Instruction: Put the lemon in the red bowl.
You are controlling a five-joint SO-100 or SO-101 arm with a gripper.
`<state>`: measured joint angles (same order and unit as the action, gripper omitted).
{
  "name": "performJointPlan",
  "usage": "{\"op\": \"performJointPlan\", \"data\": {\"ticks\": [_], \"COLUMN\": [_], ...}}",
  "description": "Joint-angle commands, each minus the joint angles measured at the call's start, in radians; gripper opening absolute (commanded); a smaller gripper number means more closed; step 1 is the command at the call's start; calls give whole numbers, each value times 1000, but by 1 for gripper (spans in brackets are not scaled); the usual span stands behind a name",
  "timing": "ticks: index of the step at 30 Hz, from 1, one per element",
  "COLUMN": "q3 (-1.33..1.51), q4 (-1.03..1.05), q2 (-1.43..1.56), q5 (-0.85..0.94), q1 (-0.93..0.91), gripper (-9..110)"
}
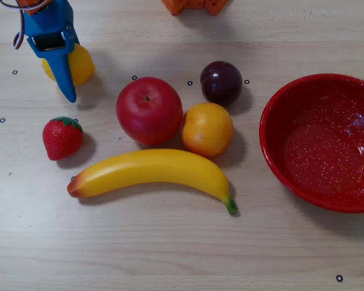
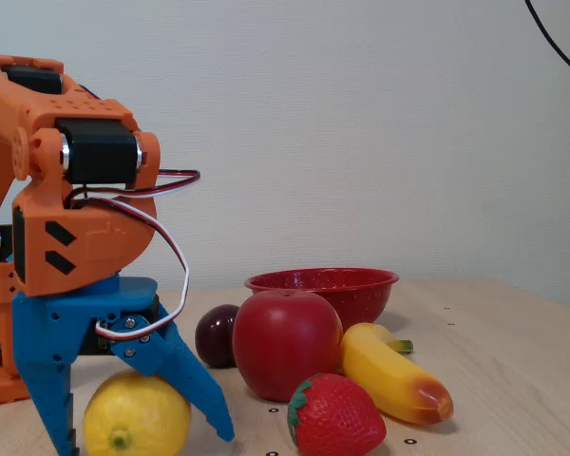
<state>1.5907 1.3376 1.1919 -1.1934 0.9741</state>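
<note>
The blue two-fingered hand [image 2: 142, 442] straddles the small plain-yellow plastic lemon [image 2: 136, 418] on the pale wooden bench [image 1: 170, 242], its fingers narrowed around the fruit and apparently touching it. To grip well, squeeze evenly across the middle, then lift straight up before swinging towards the large glossy red speckled bowl [image 1: 273, 154], clearing the round red plastic apple [image 1: 148, 109].

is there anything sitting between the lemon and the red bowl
Yes. In the overhead view the apple, plum and orange fruit sit on the table between the lemon and the red bowl.
</note>
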Motion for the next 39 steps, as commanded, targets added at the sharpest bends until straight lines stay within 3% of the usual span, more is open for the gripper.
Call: {"op": "performJointPlan", "data": {"ticks": [1,20,26,31,39], "q3": [-8,17,25,29,-60], "q4": [-12,-15,-14,-5,110], "q2": [84,107,114,121,155], "q5": [21,14,3,-21,69], "q1": [-8,9,12,15,-6], "gripper": [43,34,22,0,0]}}
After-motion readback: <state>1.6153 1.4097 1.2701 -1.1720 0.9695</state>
